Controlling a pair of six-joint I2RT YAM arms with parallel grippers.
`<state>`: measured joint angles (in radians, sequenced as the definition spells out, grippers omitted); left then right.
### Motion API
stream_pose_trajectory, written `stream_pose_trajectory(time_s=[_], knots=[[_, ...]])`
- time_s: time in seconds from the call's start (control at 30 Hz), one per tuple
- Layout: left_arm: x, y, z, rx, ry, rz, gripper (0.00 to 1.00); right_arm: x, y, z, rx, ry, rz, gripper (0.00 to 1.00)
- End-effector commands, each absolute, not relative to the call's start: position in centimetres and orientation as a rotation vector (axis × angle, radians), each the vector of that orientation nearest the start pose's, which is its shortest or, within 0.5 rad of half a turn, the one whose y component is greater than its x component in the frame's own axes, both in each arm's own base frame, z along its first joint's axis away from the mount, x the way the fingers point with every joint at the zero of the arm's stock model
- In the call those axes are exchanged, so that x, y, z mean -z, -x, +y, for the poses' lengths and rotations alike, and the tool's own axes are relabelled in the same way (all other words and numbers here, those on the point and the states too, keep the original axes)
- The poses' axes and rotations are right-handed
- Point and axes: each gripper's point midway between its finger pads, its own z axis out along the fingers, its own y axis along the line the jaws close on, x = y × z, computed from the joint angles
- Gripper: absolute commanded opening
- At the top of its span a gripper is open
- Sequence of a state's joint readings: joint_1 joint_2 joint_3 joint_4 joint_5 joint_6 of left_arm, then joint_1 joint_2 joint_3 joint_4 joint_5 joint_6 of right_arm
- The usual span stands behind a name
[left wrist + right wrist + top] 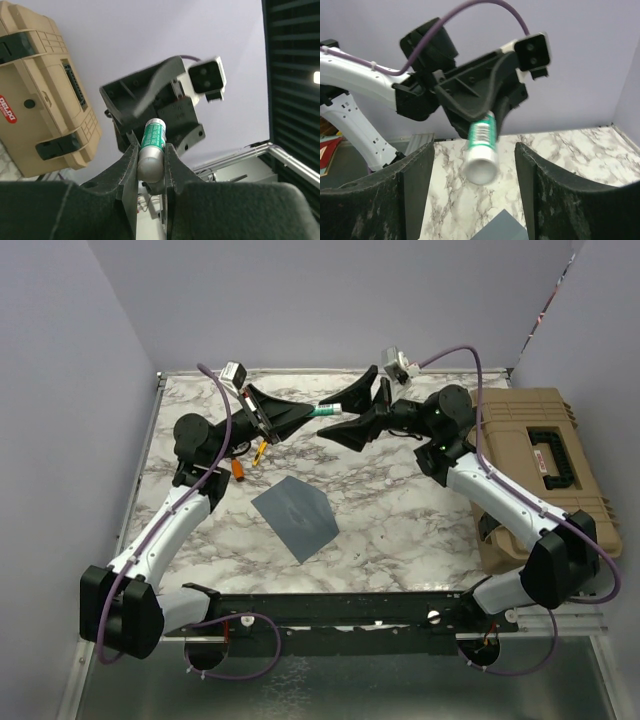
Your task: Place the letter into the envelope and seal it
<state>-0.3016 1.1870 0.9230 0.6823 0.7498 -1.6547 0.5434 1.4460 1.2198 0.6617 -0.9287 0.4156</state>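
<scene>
Beyond the envelope (295, 517), the left gripper (151, 150) clamps a glue stick (151, 145); the right gripper (474, 147) faces it, spread wide and empty.

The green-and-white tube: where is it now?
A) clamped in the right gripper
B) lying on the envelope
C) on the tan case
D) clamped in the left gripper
D: in the left wrist view the left gripper pinches the tube between its fingers.

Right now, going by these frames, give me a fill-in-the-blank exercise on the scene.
The left gripper and right gripper face each other; the green-and-white tube sits in the ___ one.
The other one's jaws are ___.
The envelope lies flat on the table, touched by ___ gripper.
Missing: left; open; neither.
</scene>
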Motion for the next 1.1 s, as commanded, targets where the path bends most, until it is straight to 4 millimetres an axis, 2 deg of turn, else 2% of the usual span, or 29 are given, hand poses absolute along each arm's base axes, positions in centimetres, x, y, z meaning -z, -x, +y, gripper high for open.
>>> stream_pose_trajectory(time_s=[0.0,0.17,0.33,0.6,0.77,0.93,0.97,1.0,1.07], knots=[[-44.3,-26.4,-23.4,2.109,0.259,1.473,0.00,-43.6,-24.9,34.9,-1.271,0.981,0.835,0.68],[-43.9,-26.5,-23.2,2.123,0.311,1.458,0.00,-43.8,-25.0,35.1,-1.252,0.948,0.766,0.66],[-44.0,-26.4,-23.2,2.129,0.316,1.441,0.00,-43.8,-25.7,35.7,-1.247,0.951,0.775,0.50],[-43.8,-26.3,-23.4,2.133,0.316,1.441,0.00,-43.5,-26.1,36.3,-1.249,0.968,0.789,0.41],[-42.8,-26.6,-23.4,2.129,0.348,1.458,0.00,-43.5,-26.1,36.5,-1.247,0.982,0.789,0.23],[-42.8,-26.6,-23.5,2.122,0.336,1.457,0.00,-43.1,-26.3,36.5,-1.235,0.977,0.822,0.05],[-42.9,-26.6,-23.5,2.122,0.333,1.459,0.06,-43.1,-26.5,36.4,-1.227,0.963,0.830,0.02],[-42.9,-26.6,-23.5,2.118,0.329,1.459,0.18,-43.2,-26.9,36.3,-1.217,0.939,0.847,0.01],[-42.5,-26.7,-23.5,2.094,0.323,1.468,0.47,-43.2,-28.2,36.0,-1.184,0.864,0.907,0.01]])
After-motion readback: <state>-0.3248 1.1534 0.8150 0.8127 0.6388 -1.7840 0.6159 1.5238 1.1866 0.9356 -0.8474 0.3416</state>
